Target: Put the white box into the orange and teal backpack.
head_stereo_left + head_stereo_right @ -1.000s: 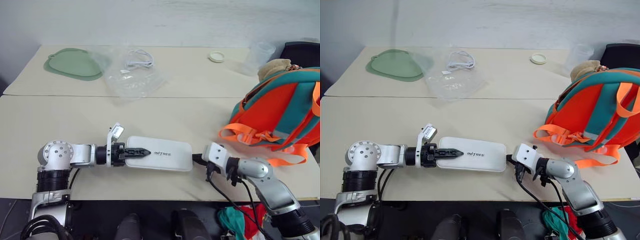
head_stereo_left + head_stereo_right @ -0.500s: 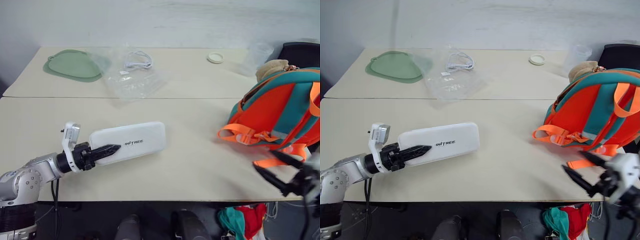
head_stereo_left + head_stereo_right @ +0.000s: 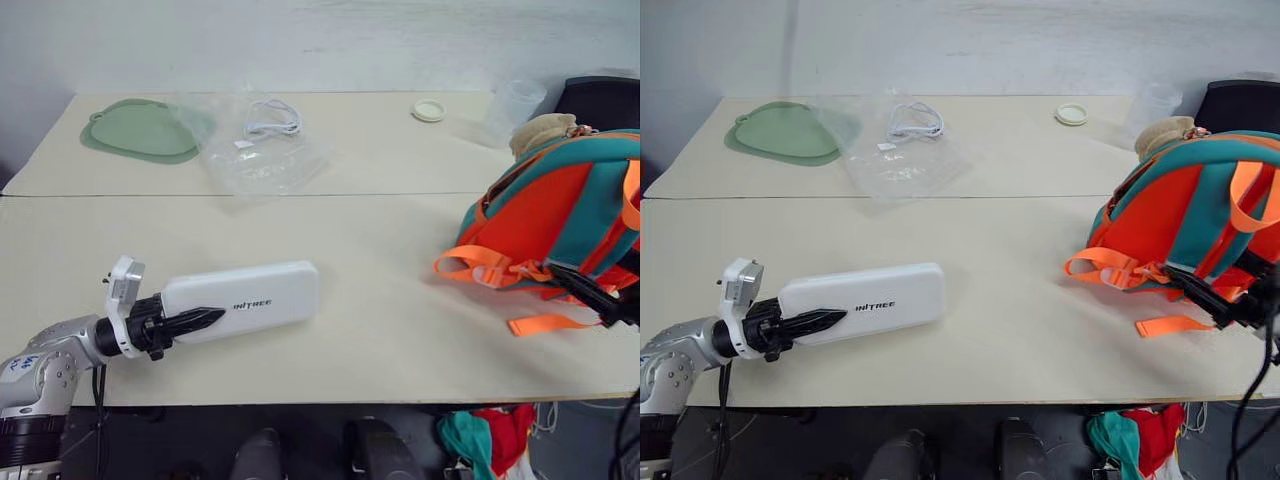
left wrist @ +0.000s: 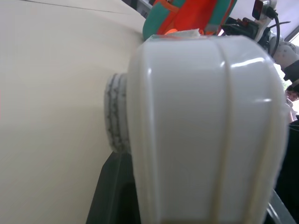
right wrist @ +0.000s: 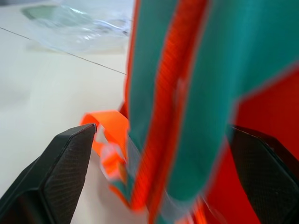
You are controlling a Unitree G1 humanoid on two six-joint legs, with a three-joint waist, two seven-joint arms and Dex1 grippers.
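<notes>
Your left pincer [image 3: 190, 321] is clamped on the near-left end of the white box [image 3: 245, 298], which sits at the near left of the table [image 3: 380, 260]; your right pincer [image 3: 1210, 295], fingers spread wide, straddles the near edge of the orange and teal backpack [image 3: 560, 205] at the right; so the box is gripped but well apart from the bag; carrying it over and inserting it remain; farther back lies a clear plastic bag [image 3: 262, 150].
</notes>
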